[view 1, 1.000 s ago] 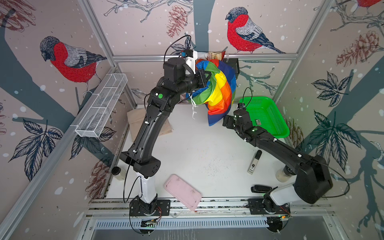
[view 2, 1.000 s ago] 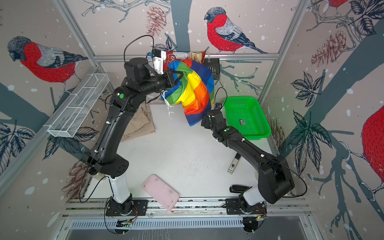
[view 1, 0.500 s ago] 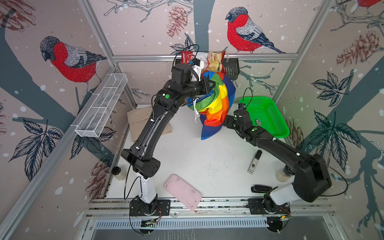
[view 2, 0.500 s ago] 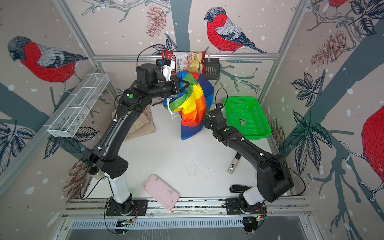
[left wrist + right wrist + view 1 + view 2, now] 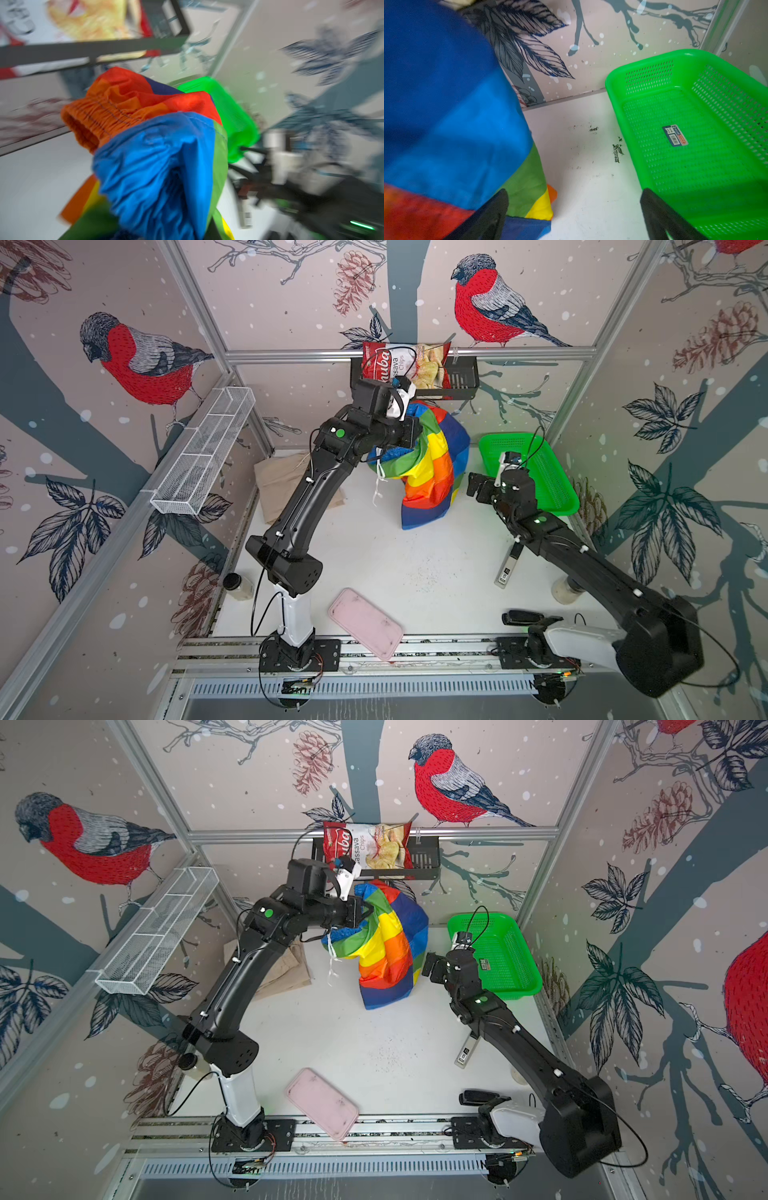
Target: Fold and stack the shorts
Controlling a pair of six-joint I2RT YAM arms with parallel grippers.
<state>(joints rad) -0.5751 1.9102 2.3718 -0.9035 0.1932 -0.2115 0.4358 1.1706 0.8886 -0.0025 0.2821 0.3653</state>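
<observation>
Left wrist view: blurred; the striped shorts [image 5: 162, 166] are seen bunched right in front of the lens, with the orange elastic waistband [image 5: 97, 120] toward the black rack [image 5: 93, 45] and a blue panel nearest. The fingers are hidden by cloth there. In both top views the left gripper [image 5: 415, 433] is seen raised over the back of the table [image 5: 374, 564], clenched on the bunched upper part of the striped shorts. The rest is hung down from it. Whether the lower blue edge is resting on the table or just above it cannot be told. A white drawstring [image 5: 376, 489] is dangled at the bundle's left side. The right gripper [image 5: 473, 489] is held well above the table just beside the striped shorts, between them and the basket [image 5: 490, 448]. In the right wrist view its fingers [image 5: 496, 207] are spread wide with nothing between them. One finger is seen in front of the cloth's lower corner; contact cannot be told. The beige shorts [image 5: 282, 481] are laid flat at the back left of the table, partly hidden under the left arm [image 5: 307, 497], well apart from the striped pair. The basket is parked at the back right corner, a label [image 5: 675, 136] stuck on its floor
</observation>
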